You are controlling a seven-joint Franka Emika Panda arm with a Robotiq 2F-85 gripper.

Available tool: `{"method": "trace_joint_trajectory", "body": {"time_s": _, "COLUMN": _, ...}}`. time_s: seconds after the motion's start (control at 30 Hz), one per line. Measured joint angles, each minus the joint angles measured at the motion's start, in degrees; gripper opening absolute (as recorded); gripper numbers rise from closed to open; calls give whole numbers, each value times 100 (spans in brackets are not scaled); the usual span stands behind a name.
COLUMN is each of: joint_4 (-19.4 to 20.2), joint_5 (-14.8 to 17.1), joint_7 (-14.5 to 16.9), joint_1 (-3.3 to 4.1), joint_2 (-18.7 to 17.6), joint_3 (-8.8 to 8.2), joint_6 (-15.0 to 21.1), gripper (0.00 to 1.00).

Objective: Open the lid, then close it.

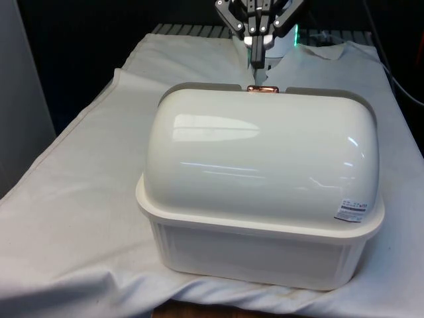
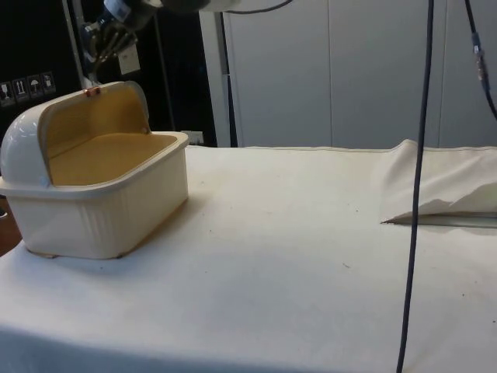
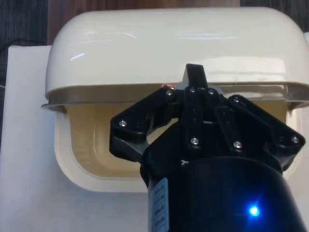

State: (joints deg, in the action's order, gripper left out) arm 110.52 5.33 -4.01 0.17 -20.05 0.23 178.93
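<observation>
Bread box near the table's near end, lid rolled back, gripper at the lid's top edge.

Copper handle sits on the lid's raised front edge; the gripper hangs just above and behind it, its fingers closed together at the handle; whether they actually pinch it I cannot tell. Box mouth is open toward the robot, tan inside bare. White cloth lies flat and free around the box; a folded-up cloth edge sits well apart. A black cable hangs in the side view's foreground.
</observation>
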Motion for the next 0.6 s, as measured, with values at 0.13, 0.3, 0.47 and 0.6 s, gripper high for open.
{"method": "trace_joint_trajectory", "body": {"time_s": 0.13, "joint_4": -103, "joint_5": 0, "joint_7": 0, "joint_1": 0, "joint_2": -92, "joint_3": 6, "joint_6": -11, "gripper": 0}}
{"method": "trace_joint_trajectory", "body": {"time_s": 0.3, "joint_4": -229, "joint_5": 0, "joint_7": 0, "joint_1": 6, "joint_2": -218, "joint_3": 11, "joint_6": -11, "gripper": 0}}
{"method": "trace_joint_trajectory", "body": {"time_s": 0.47, "joint_4": -281, "joint_5": 0, "joint_7": -11, "joint_1": 6, "joint_2": -286, "joint_3": 17, "joint_6": -11, "gripper": 0}}
{"method": "trace_joint_trajectory", "body": {"time_s": 0.6, "joint_4": -321, "joint_5": 6, "joint_7": -40, "joint_1": 11, "joint_2": -367, "joint_3": 34, "joint_6": -11, "gripper": 0}}
